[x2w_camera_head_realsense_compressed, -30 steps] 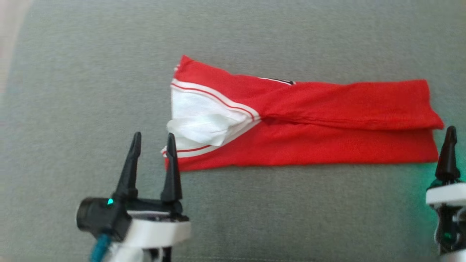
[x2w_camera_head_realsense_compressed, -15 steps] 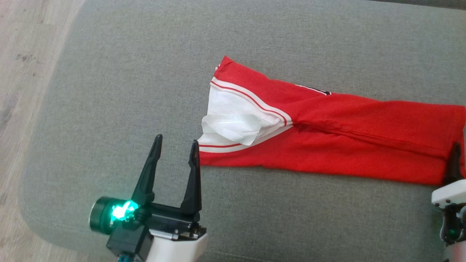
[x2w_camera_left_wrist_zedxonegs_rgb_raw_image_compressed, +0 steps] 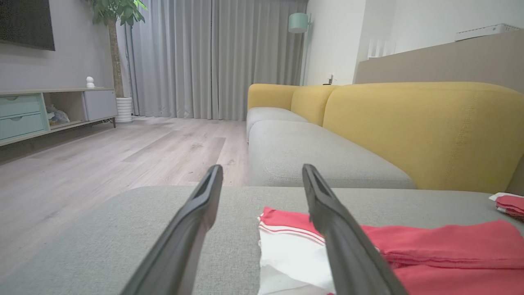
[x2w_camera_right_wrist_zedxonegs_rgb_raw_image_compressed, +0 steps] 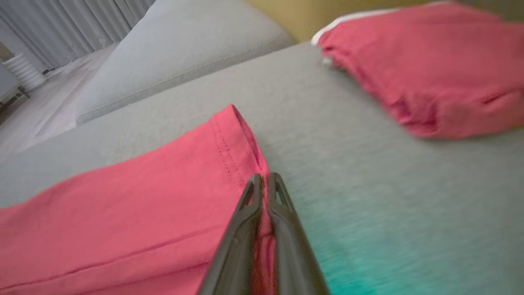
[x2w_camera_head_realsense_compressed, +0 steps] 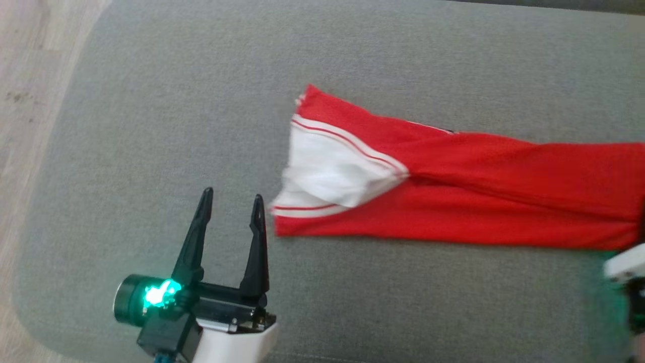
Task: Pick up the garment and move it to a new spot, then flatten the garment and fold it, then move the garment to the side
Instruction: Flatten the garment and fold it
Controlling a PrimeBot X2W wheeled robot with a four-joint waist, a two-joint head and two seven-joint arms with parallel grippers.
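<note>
On the grey woven fabric cushion (x2w_camera_head_realsense_compressed: 201,101): the red jersey garment with white, stripe-edged sleeves (x2w_camera_head_realsense_compressed: 478,201) lies folded into a long, flat band running across it. The sleeve end points to the robot's left and the hemmed end to its right.

Left gripper (x2w_camera_head_realsense_compressed: 232,194): jaws spread wide, nothing between them. It sits just beside the band's near sleeve corner, with a narrow strip of cushion showing between them in the head view.

Right gripper (x2w_camera_right_wrist_zedxonegs_rgb_raw_image_compressed: 265,177): fingers pinched together on the stitched hem corner of the garment, with red cloth visible between them.

A second, smaller red cloth piece with a white edge (x2w_camera_right_wrist_zedxonegs_rgb_raw_image_compressed: 430,73) lies well apart, farther back on the cushion near the yellow upholstered backrest (x2w_camera_left_wrist_zedxonegs_rgb_raw_image_compressed: 409,131).
</note>
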